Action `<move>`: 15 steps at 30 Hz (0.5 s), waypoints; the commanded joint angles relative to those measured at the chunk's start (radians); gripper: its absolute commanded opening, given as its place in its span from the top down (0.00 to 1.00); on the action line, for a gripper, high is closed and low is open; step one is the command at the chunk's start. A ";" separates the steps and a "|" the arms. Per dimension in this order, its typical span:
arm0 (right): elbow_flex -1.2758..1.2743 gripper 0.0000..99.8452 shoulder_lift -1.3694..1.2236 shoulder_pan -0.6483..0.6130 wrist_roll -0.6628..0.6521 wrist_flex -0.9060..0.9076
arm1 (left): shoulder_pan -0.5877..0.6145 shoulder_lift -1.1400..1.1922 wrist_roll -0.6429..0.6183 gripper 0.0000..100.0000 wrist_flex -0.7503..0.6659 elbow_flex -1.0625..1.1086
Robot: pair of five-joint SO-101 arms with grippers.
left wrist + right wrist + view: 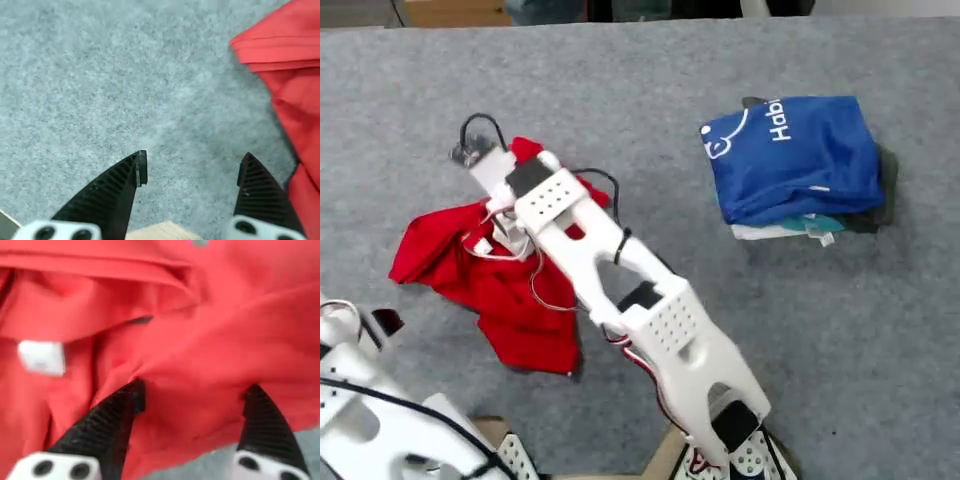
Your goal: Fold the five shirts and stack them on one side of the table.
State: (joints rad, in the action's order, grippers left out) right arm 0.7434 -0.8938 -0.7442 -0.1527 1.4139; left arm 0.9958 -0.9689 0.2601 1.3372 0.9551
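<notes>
High view: the grey felt table (pixel 650 90) carries two groups of clothing.

1. Red shirt (pixel 490 285): lies crumpled and unfolded at about 9 o'clock from the table centre. One lobe points toward 9 o'clock and another toward 6 o'clock.
2. Folded stack: sits at about 2 o'clock from the table centre, well apart from the red shirt. A blue shirt (pixel 790 155) with white print lies on top. White and teal edges (pixel 785 228) show beneath it along the 6 o'clock side. A dark garment (pixel 888 190) shows at the 3 o'clock side. The number of layers cannot be counted.

Right arm (pixel 620 270): extends from the 6 o'clock table edge toward 10 o'clock, and its wrist end is over the red shirt. In the right wrist view, the right gripper (pixel 195 392) has its jaws spread wide. Red cloth lies between and beyond both fingertips, with nothing pinched. A white sewn-in label (pixel 42 357) lies among the folds near one jaw.

Left arm (pixel 370 410): sits at the 7 o'clock corner of the table. In the left wrist view, the left gripper (pixel 194 167) has its jaws wide apart above bare grey felt and holds nothing. A hemmed edge of the red shirt lies just beside one fingertip (pixel 250 172). Contact cannot be confirmed.
</notes>
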 commanded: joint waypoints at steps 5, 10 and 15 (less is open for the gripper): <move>0.143 0.96 -0.008 0.084 0.000 0.072 | 0.013 0.163 0.014 0.70 -0.043 -0.028; 0.314 0.98 -0.012 0.172 -0.072 0.307 | -0.022 0.265 0.011 0.70 -0.040 -0.108; 0.381 0.99 0.010 0.308 -0.078 0.353 | -0.174 0.359 -0.041 0.70 -0.035 -0.162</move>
State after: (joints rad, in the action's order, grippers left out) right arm 1.0733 -0.9183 -0.5171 -0.2202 1.7438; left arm 0.9068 -0.6467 0.2616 1.3050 0.8554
